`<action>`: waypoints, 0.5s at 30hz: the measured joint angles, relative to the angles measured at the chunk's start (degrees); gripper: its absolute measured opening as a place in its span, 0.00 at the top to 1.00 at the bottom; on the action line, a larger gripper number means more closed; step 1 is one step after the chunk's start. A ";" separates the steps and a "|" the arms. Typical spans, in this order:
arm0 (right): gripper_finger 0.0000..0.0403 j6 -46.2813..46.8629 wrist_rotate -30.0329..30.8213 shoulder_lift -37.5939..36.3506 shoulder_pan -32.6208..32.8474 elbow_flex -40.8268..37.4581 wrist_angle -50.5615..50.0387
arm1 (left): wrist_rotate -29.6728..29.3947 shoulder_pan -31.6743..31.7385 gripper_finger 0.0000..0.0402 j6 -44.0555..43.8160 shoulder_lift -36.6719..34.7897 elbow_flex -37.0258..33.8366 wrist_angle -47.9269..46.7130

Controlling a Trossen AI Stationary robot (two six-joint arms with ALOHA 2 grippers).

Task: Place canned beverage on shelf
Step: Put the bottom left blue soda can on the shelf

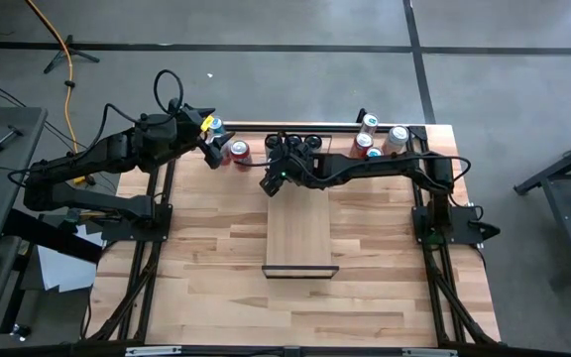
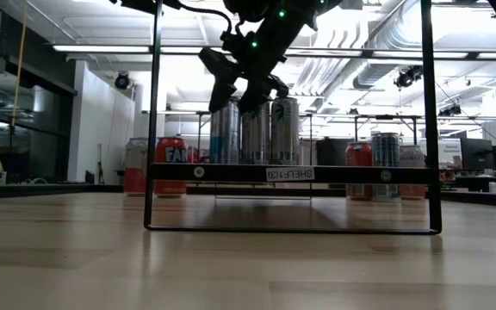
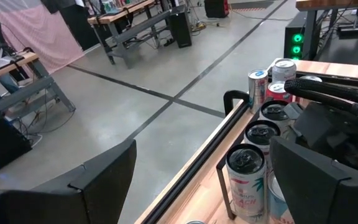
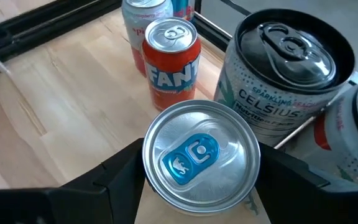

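Note:
A canned beverage with a silver top and blue tab (image 4: 199, 155) stands upright on the shelf (image 1: 300, 233), near the plank's far end. My right gripper (image 4: 201, 171) is shut on it. In the low view it is the leftmost can (image 2: 225, 138) of three on the shelf, with my right gripper (image 2: 235, 103) above it. Beside it stand black-topped Celsius cans (image 4: 281, 81). My left gripper (image 3: 207, 186) hangs open above the table's far left, empty, near an orange Fanta can (image 1: 238, 152). My right gripper pinches the can between its two fingers (image 4: 114, 180), one on each side of the upper wall just under the rim (image 4: 149, 167). The fingers slant down from above and from the table's right. The can stands upright with its bottom on the shelf's plank (image 4: 143, 214).
The Fanta can (image 4: 171, 62) and another can stand on the table left of the shelf. A second group of cans (image 1: 380, 139) stands at the far right corner. The tabletop (image 1: 206, 268) around the shelf's near half lies bare.

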 joint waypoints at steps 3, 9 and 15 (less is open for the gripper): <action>0.37 -2.43 -0.25 0.00 -0.25 -0.02 0.13 | 0.00 0.00 0.19 -0.01 0.00 0.00 0.00; 0.37 -4.93 -0.59 -0.02 -0.26 -0.02 0.42 | 0.00 -0.02 0.19 -0.01 0.00 0.00 0.00; 0.37 -4.92 -0.95 -0.02 -0.26 -0.04 0.58 | 0.00 -0.02 0.19 -0.01 0.00 0.00 0.00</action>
